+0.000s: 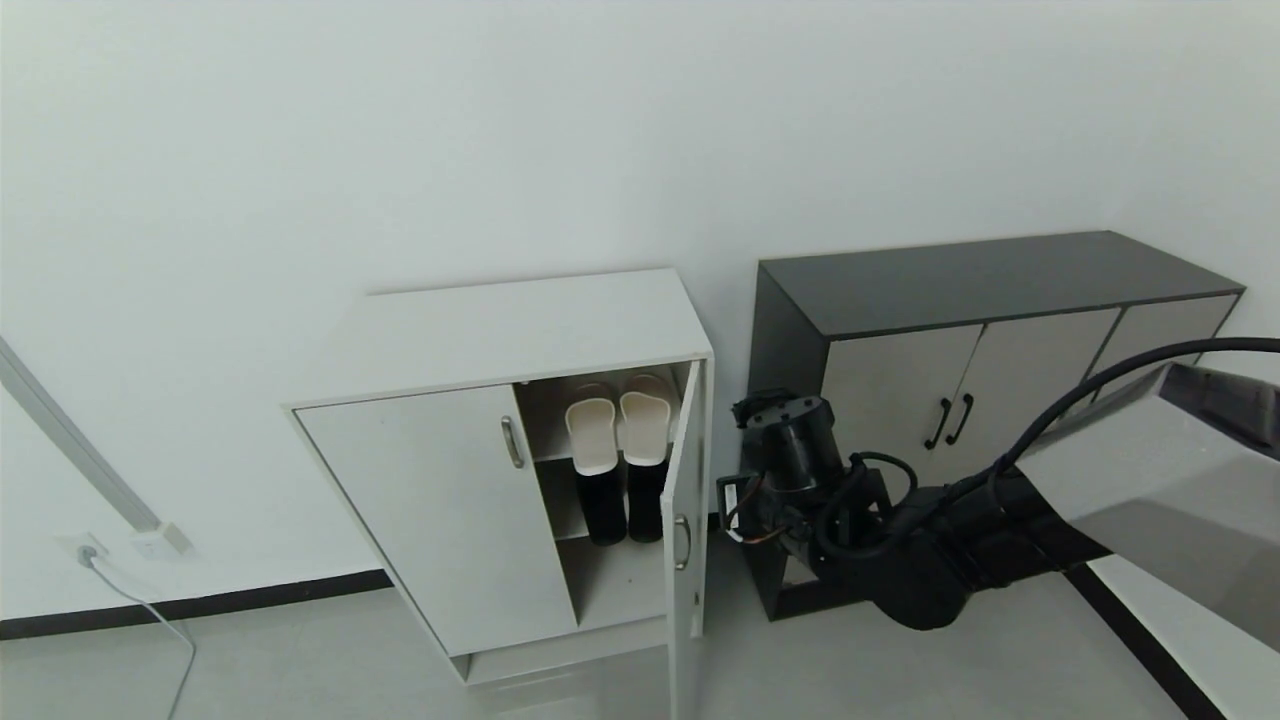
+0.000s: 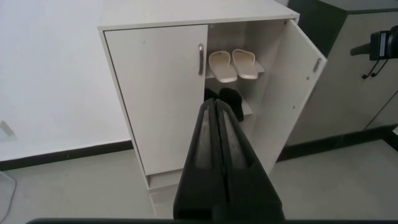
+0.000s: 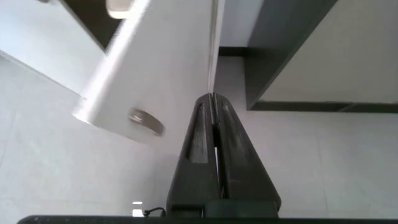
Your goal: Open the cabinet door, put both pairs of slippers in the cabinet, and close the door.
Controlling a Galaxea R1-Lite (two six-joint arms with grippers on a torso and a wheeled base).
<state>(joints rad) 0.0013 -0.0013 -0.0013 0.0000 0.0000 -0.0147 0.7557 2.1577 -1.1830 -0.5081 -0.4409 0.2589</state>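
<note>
While both pairs of slippers (image 1: 592, 435) sit inside the cabinet (image 1: 500, 330) at frame centre, its open door (image 1: 686, 470) stands just left of the right jaws, pressed together and empty

We find the shut left door (image 1: 440, 520) blocking that half of the cabinet (image 1: 500, 330). The open right door (image 1: 686, 500) juts out, just beside the dark sideboard (image 1: 990, 280). White slippers (image 1: 643, 428) and black slippers (image 1: 603, 505) fill the upper shelves; the bottom shelf (image 1: 615, 590) offers room.
</note>
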